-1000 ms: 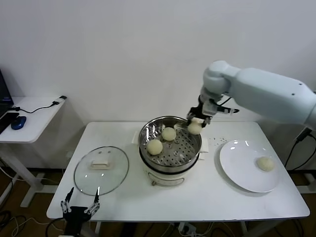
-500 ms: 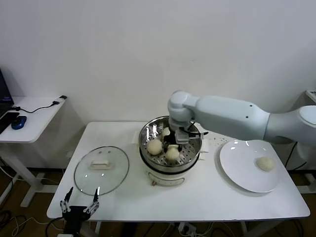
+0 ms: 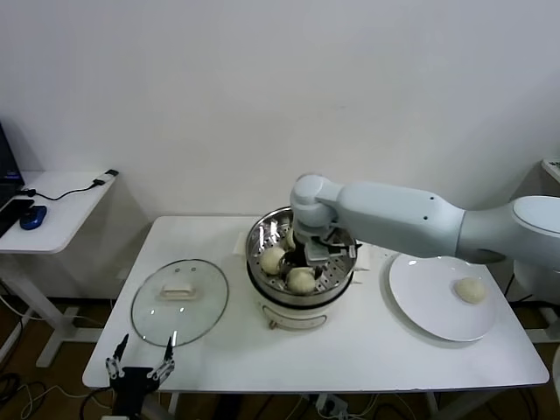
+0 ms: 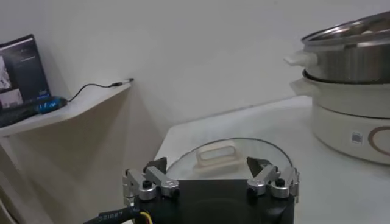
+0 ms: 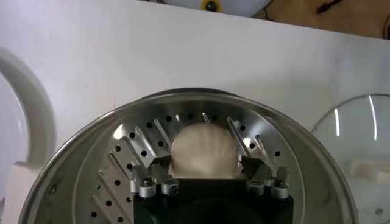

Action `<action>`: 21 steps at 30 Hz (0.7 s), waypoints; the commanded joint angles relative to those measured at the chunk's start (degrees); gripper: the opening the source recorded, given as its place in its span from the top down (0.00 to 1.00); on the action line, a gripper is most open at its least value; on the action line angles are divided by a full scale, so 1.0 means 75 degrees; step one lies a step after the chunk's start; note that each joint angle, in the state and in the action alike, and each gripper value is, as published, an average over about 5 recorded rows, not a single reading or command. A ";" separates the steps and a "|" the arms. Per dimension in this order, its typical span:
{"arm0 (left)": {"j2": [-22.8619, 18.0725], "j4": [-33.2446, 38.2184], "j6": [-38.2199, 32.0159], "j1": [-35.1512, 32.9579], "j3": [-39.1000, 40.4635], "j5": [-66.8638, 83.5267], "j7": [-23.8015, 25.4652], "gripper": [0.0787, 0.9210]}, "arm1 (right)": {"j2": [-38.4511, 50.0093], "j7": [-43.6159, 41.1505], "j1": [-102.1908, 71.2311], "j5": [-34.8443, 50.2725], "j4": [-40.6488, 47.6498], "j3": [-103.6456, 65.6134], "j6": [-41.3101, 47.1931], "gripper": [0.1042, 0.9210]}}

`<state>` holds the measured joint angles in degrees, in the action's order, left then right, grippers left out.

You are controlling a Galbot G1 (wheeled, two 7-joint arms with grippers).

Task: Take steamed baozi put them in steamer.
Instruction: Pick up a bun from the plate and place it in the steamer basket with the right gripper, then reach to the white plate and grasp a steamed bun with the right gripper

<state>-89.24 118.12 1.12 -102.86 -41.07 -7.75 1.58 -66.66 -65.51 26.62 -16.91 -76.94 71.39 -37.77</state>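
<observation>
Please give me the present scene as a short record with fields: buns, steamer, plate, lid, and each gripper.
buns in steamer: three, one under the right gripper
bun on plate: one
steamer: table centre, uncovered
plate: beside the steamer, robot's right
lid: flat on table, robot's left
right gripper: open, inside steamer
left gripper: open, parked at table edge

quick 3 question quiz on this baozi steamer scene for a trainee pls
1. How many cream-white round baozi buns lie in the shiny round stainless-steel steamer basket?
2. True or false: the flat white round plate is bare.
3. Which claw is over the basket: A left claw, B right claw?

Key
1. Three.
2. False; one bun lies on it.
3. B; its fingers stand open astride a bun, while the left claw waits open by the round glass lid.
</observation>
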 commanded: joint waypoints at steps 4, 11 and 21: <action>0.0011 0.0035 -0.0027 -0.0043 0.0017 -0.0015 0.0001 0.12 | 0.0552 0.0028 0.0704 0.0594 0.0126 -0.0143 0.0180 0.12; 0.0013 0.0134 -0.0038 -0.0103 0.0079 -0.0071 0.0002 0.12 | 0.1605 0.0365 0.2099 0.3022 0.1149 0.1051 0.2280 0.12; 0.0016 0.0199 -0.0047 -0.0155 0.0132 -0.0127 0.0008 0.12 | 0.3921 0.0508 0.1786 0.5176 0.1795 0.1723 0.5565 0.12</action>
<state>-89.16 119.50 0.82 -103.88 -40.16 -8.49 1.59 -50.32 -62.52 39.39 8.70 -67.76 80.65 -14.11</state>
